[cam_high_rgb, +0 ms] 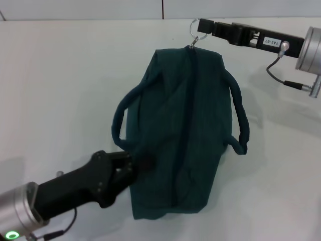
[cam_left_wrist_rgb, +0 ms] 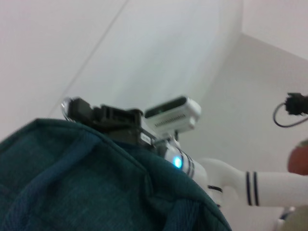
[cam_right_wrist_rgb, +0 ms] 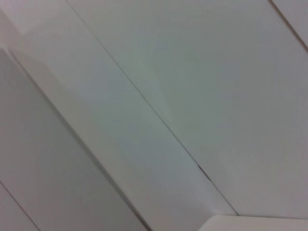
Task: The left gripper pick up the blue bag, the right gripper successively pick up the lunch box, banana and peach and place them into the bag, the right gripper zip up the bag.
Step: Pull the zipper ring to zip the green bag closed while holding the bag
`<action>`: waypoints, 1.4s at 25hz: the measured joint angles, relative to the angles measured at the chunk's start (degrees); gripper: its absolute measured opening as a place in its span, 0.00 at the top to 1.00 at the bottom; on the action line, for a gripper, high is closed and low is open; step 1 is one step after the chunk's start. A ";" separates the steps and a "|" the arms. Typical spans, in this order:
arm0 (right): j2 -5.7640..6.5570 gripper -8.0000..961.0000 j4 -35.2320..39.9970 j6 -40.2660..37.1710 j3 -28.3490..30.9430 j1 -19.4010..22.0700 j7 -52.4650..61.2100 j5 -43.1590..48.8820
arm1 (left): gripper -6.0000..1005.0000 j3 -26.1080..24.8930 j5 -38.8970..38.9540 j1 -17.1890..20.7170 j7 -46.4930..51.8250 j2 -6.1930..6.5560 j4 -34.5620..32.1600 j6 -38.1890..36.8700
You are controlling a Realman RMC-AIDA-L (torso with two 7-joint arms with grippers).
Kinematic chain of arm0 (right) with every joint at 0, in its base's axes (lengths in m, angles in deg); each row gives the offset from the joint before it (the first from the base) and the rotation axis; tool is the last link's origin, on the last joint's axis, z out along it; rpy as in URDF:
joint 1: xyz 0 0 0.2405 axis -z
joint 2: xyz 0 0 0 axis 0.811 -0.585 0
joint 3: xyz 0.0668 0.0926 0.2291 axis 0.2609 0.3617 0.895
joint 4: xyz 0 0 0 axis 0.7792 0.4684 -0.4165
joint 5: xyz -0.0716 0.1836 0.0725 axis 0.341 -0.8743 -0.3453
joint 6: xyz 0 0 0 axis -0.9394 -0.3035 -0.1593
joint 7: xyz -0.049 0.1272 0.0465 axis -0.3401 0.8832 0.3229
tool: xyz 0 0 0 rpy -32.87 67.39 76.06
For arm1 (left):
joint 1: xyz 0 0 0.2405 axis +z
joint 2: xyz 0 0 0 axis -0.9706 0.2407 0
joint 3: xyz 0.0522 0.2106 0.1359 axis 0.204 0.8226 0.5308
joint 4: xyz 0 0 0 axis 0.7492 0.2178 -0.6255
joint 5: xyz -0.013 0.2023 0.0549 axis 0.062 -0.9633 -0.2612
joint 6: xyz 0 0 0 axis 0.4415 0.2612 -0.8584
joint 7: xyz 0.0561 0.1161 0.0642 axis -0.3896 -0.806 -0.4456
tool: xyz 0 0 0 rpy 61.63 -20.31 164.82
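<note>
The left end effector (cam_high_rgb: pixel 136 163) sits nearest, its black body pressed against the near side of the blue bag (cam_high_rgb: pixel 183 135), just below where one padded handle (cam_high_rgb: pixel 119 120) loops out; its fingers look clamped on a fold of the fabric there, which I judge to be an anchoring hold, so the bag cannot slide across the white counter (cam_high_rgb: pixel 60 85) while the other arm pulls. The bag lies flat between the two end effectors, its long dark zipper line (cam_high_rgb: pixel 189 115) running away from the left one toward the right one, with the second handle (cam_high_rgb: pixel 239 120) flopped out on the side away from the left end effector. The seam appears drawn together along all its visible length, so nothing inside can be seen (no lunch box, banana or peach shows anywhere on the counter in the head view, so by my reading they are already packed, though that cannot be confirmed). At the far end, the right end effector (cam_high_rgb: pixel 199 25) has its tips pinched shut on the ring zipper pull (cam_high_rgb: pixel 194 26), just past the bag's far edge; the left wrist view shows the same black end effector (cam_left_wrist_rgb: pixel 77 109) at the crest of the fabric. The zipping looks finished or nearly so, with the pull at the end of its travel
</note>
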 joint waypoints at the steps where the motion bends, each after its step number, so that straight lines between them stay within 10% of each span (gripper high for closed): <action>1: -0.03 0.94 0.01 0.10 0.02 0.20 -0.16 0.00 | 0.93 -1.07 0.01 0.23 0.00 0.01 0.03 0.16; 11: -0.19 0.94 3.26 -1.88 0.08 3.83 -1.22 -0.63 | 0.93 -7.21 0.31 0.41 1.32 0.01 -0.27 1.68; 27: 0.08 0.94 4.08 -4.91 1.77 6.15 -2.83 -1.85 | 0.29 -18.35 3.21 -4.15 18.26 1.47 -0.87 7.27; 35: 0.31 0.93 4.05 -5.05 2.21 6.11 -3.22 -1.85 | 0.11 -17.92 -1.62 -13.14 33.02 3.12 -5.59 12.82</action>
